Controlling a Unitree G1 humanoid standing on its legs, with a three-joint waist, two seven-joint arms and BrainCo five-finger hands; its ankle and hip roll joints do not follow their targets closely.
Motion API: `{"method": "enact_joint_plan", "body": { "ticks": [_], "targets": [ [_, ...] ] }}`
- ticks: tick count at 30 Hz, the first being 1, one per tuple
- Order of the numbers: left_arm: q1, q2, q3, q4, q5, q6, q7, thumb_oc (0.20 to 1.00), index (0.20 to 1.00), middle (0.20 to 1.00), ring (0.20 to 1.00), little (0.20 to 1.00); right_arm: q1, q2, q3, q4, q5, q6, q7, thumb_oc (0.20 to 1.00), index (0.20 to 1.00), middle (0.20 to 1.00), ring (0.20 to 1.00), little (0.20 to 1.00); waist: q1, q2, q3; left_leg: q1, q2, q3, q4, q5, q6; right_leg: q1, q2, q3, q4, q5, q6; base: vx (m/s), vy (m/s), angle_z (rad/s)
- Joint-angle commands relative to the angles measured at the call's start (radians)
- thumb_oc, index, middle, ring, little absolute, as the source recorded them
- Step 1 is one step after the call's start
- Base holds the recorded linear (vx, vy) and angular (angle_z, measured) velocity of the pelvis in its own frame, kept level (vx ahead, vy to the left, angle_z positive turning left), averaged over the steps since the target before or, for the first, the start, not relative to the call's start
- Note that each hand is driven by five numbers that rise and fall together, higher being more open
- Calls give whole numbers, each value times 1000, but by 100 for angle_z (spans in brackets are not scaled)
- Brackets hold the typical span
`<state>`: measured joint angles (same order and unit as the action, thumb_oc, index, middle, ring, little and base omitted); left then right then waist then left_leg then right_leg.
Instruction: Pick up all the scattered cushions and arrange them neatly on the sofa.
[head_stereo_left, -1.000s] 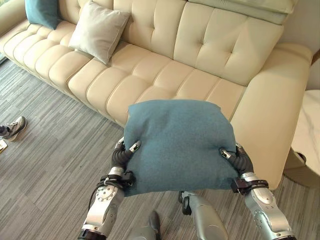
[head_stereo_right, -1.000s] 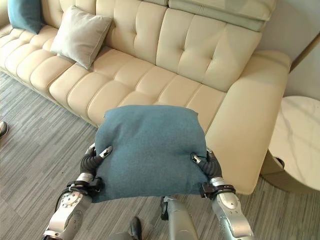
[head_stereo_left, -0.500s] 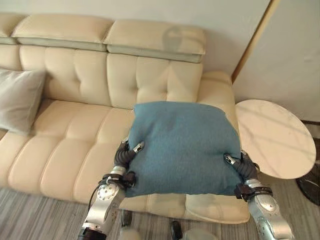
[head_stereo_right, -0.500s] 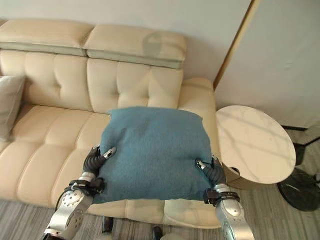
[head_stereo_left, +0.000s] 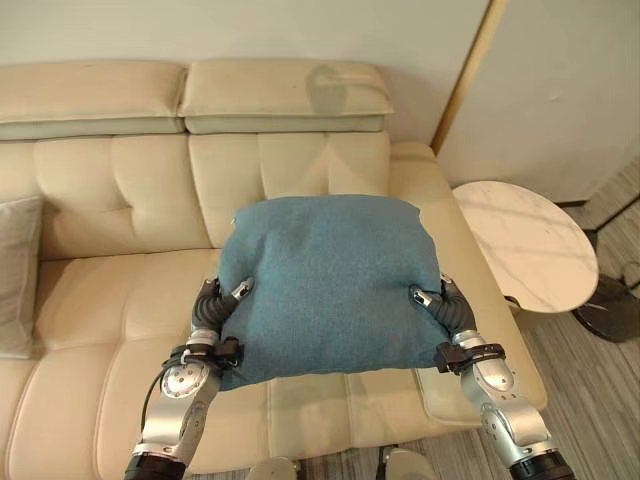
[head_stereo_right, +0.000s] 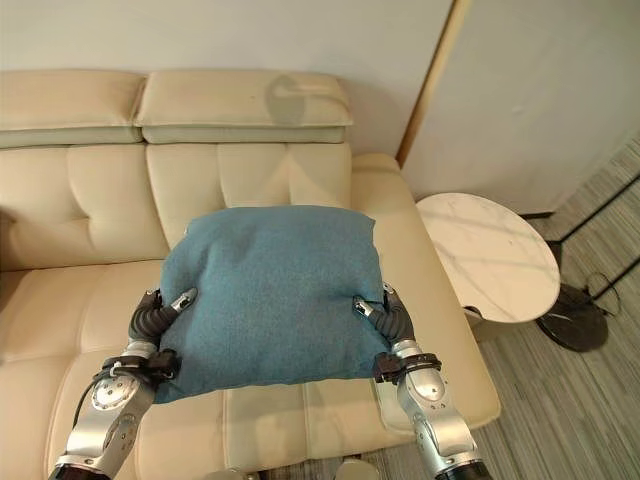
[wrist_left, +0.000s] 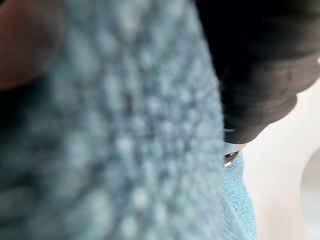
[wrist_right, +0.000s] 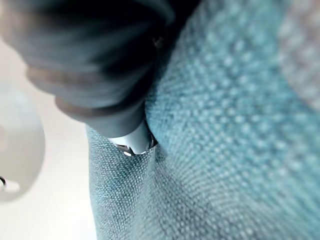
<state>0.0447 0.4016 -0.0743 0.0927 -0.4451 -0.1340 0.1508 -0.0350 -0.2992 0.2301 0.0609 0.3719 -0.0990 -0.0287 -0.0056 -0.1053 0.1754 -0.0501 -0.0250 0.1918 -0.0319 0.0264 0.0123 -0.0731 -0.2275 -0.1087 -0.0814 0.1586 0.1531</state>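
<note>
Left robot hand (head_stereo_left: 218, 304) and right robot hand (head_stereo_left: 447, 311) raised, thumbs pinching inward.

No readable text, labels, numbers or signs anywhere.
</note>
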Motion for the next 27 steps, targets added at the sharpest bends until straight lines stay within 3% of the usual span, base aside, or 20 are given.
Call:
{"method": "enact_joint_plan", "body": {
  "ticks": [1,7,15,16,17,19,20,27],
  "targets": [
    [-147,-9,-44,-73,75,-124,12,200,200,200,200,200,-204,22,37,-53,-11,-96,1,200,200,200,200,200,7,36,-13,15,59,-7,63,-111,-48,-27,13,26,44,-93,45,-38,-2,18],
    [-458,63,-140,81,90,-167,112,200,200,200,200,200,-527,57,100,68,-64,-133,-134,200,200,200,200,200,17,58,26,-107,52,-15,39,-62,-58,-141,10,38,36,-63,45,-134,-14,10],
    [-1001,149,-319,426,118,-192,252,200,200,200,200,200,-971,12,86,346,-178,-168,-385,200,200,200,200,200,30,112,73,-237,69,-43,-55,50,-101,-266,22,14,15,-34,54,-39,-63,14],
    [-1075,160,-340,502,131,-190,270,489,489,489,489,489,-1027,-9,89,390,-211,-163,-424,200,200,200,200,200,31,122,79,-277,76,-56,-55,59,-116,-290,25,7,6,-29,56,-51,-79,14],
    [-1099,160,-342,540,128,-185,280,1000,1000,1000,1000,1000,-1052,-14,87,414,-215,-163,-442,445,445,445,445,445,33,126,84,-298,77,-59,-55,68,-120,-307,26,4,2,-22,57,-45,-86,9],
    [-1136,157,-352,582,123,-185,288,1000,1000,1000,1000,1000,-1083,-20,91,439,-218,-161,-458,912,912,912,912,912,32,128,83,-325,78,-64,-55,74,-126,-332,28,2,1,-18,57,-22,-53,4],
    [-1167,158,-361,636,121,-180,301,1000,1000,1000,1000,1000,-1109,-24,103,478,-207,-161,-468,1000,1000,1000,1000,1000,31,131,92,-346,80,-66,-55,76,-131,-354,34,1,1,-18,60,-5,-38,12],
    [-1219,232,-336,773,102,-151,291,1000,1000,1000,1000,1000,-1158,-79,151,597,-134,-143,-422,1000,1000,1000,1000,1000,39,124,101,-479,82,-92,-55,109,-146,-490,57,12,-6,3,61,-20,-50,2]
  ]
}}
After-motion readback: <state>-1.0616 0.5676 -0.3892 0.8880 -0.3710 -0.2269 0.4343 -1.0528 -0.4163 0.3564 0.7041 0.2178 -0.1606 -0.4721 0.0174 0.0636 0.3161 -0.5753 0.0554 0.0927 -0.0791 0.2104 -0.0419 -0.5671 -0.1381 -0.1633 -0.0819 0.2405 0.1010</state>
